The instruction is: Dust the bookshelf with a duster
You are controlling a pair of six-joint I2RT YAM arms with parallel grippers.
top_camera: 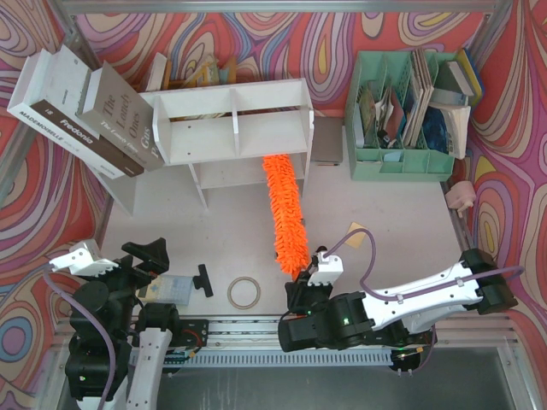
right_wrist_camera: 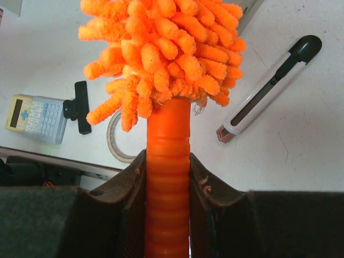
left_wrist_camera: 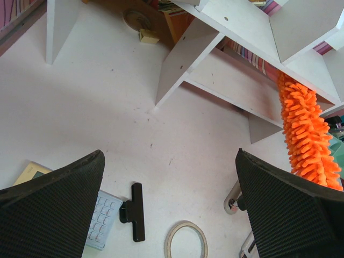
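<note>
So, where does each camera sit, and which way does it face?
Top external: above and behind the arms, looking down at table, bookshelf and duster; both arms show below.
Left wrist: on the left arm, facing the bookshelf; open left gripper shows.
Right wrist: on the right arm, looking along the duster; right gripper shut on it.
Shared: all three show duster, tape roll, calculator.

Three cameras around one bookshelf point(top_camera: 214, 102)
The overhead view looks down on its front from afar; the left wrist faces it from low and nearer; the right wrist, closest, faces the duster point(right_wrist_camera: 164, 64), which all three share.
</note>
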